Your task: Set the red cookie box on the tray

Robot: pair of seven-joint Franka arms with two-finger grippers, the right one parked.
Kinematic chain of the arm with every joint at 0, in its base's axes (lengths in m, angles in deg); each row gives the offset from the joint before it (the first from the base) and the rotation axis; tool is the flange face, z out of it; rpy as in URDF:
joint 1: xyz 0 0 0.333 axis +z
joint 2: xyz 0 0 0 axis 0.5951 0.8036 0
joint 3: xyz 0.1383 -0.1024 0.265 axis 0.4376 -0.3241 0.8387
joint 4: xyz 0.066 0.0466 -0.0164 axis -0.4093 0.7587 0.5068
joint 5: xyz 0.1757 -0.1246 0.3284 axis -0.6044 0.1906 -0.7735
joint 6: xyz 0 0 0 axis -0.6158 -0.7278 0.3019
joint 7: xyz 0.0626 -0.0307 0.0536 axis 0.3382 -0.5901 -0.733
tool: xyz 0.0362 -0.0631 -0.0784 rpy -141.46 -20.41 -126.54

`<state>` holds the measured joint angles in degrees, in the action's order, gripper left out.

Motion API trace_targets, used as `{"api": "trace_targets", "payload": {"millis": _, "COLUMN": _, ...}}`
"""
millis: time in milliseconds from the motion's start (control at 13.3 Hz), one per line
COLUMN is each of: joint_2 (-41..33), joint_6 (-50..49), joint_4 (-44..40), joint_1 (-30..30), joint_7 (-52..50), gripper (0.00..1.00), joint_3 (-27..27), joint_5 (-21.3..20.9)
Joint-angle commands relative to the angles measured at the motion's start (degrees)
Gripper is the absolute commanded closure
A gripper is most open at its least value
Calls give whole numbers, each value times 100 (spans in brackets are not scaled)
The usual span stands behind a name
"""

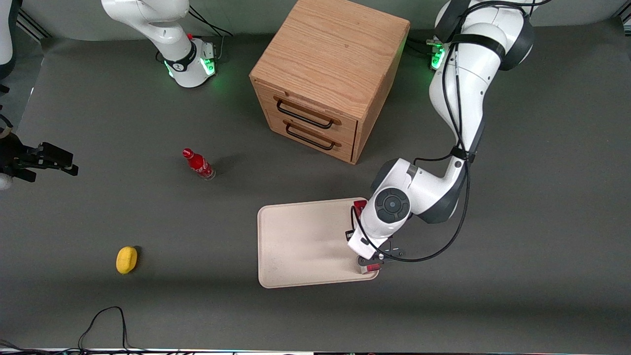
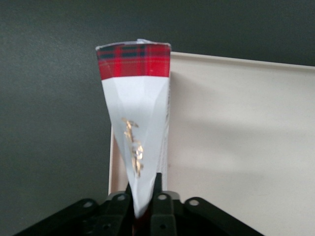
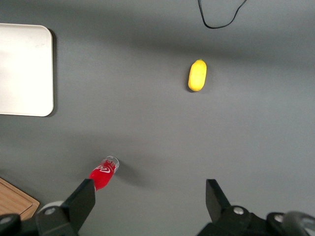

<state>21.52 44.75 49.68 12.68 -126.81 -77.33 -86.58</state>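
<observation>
Between the two black fingers [image 2: 160, 196] of the left arm's gripper [image 2: 145, 199], a long, slim red cookie box [image 2: 140, 142] is clamped by its narrow sides, so the fingers are closed on the carton and not on each other. From the fingers, the box's long axis is seen running straight away, its white face ending in a band of red tartan at the end farthest from them. Just beside that white face, on one side of the fingers, the cream tray [image 2: 236, 147] is spread wide and flat, while bare dark table [image 2: 49, 123] is seen on the other side. In the front view, the gripper [image 1: 373, 260] is held low over the tray's edge [image 1: 268, 283] toward the working arm's end of the table, and only small red parts of the cookie box [image 1: 360, 205] are visible past the wrist. The box appears to be over the tray's rim strip, not over its middle; whether it already touches the surface cannot be told. Release is judged to be the step in hand, and it turns on the box lying fully inside the rim. A small red bottle [image 1: 198, 164], a yellow object [image 1: 126, 259] and a wooden drawer cabinet [image 1: 328, 79] are left well apart from the fingers.
</observation>
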Motion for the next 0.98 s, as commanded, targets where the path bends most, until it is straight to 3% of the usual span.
{"api": "trace_targets", "payload": {"millis": 0, "joint_2": -178, "joint_6": -29, "joint_4": 130, "joint_1": -33, "joint_7": -158, "gripper": 0, "joint_3": 29, "joint_5": -137}}
{"api": "trace_targets", "payload": {"millis": 226, "joint_2": -317, "joint_6": -152, "joint_4": 182, "joint_1": 20, "joint_7": -158, "gripper": 0, "joint_3": 20, "joint_5": -119}}
{"api": "trace_targets", "payload": {"millis": 526, "joint_2": -1116, "joint_6": -897, "joint_4": 613, "joint_1": 379, "joint_7": 33, "gripper": 0, "joint_3": -24, "joint_5": -66}}
{"api": "trace_targets", "payload": {"millis": 752, "joint_2": -1985, "joint_6": -1801, "joint_4": 744, "joint_1": 765, "joint_7": 639, "gripper": 0, "joint_3": -77, "joint_5": 337}}
{"api": "trace_targets", "payload": {"millis": 902, "joint_2": -2775, "joint_6": -2417, "joint_4": 1138, "joint_1": 1179, "joint_7": 1752, "gripper": 0, "joint_3": -60, "joint_5": 417}}
